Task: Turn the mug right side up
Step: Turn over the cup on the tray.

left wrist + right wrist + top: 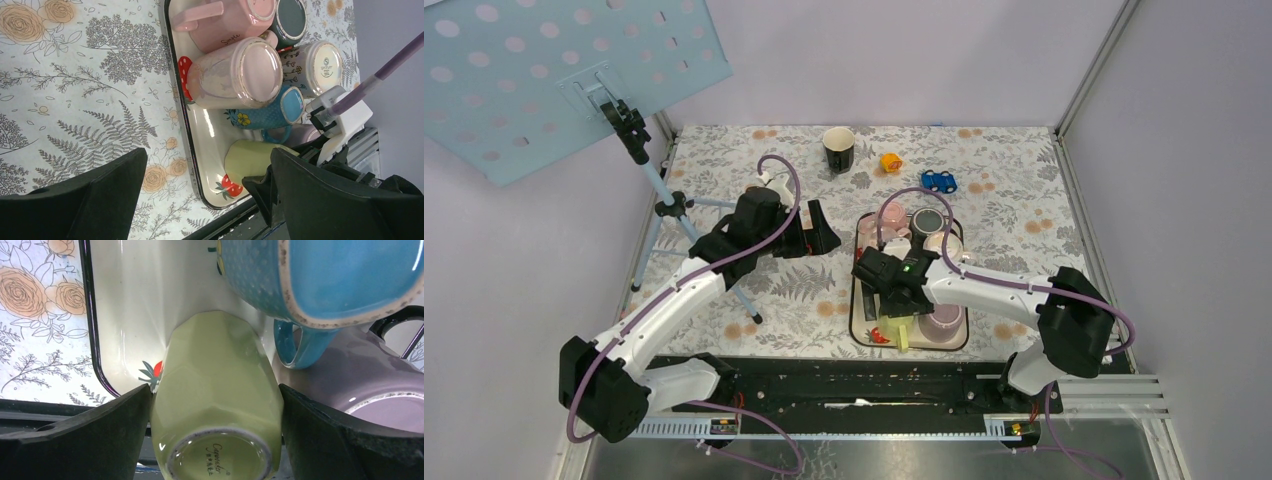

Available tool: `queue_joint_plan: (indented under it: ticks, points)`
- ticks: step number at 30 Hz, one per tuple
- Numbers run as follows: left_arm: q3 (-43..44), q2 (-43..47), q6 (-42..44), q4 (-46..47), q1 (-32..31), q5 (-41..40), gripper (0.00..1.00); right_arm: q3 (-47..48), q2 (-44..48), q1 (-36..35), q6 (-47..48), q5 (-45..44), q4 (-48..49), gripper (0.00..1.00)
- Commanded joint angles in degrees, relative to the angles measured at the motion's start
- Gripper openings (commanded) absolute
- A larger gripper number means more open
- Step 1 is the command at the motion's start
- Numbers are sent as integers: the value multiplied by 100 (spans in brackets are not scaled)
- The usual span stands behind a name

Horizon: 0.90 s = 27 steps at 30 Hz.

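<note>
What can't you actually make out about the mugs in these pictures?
- The green mug, mouth: the right wrist view shows only its side and base, and the right gripper covers much of it in the other views.
- The purple mug: cut off by the right wrist frame edge and a finger.
- The black mug, inside: too small and dark in the top view.
- The green mug's base print: too small to read.

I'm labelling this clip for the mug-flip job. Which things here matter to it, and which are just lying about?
In the job: green mug, right gripper closed on it, tray.

Lying about: blue mug, purple mug, pink mugs, black cup, toy car, tripod, open left gripper.
</note>
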<state>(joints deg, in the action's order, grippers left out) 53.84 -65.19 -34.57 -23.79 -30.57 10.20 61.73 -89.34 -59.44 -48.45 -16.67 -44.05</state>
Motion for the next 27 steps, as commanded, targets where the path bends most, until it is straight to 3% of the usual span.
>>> queue_joint_plan:
  ticks: [1, 9, 12, 15, 22, 27]
  points:
    - [-30, 138, -22, 291, 16, 125, 99, -81, 107, -66, 369, -9, 169, 99]
    - [-57, 130, -29, 300, 23, 135, 99, -22, 26, -68, 486, 0, 42, 97]
    - [-66, 129, -38, 293, 17, 148, 99, 23, -2, -66, 432, 70, -3, 90]
    - [-67, 150, -34, 258, 17, 141, 99, 84, 18, -82, 357, 160, -51, 78]
    - [-151, 329, -111, 191, 16, 158, 99, 321, 265, -85, 169, 93, -232, 35]
    - [-311, 548, -250, 175, 16, 250, 99, 483, 481, -85, 37, 137, -262, 23]
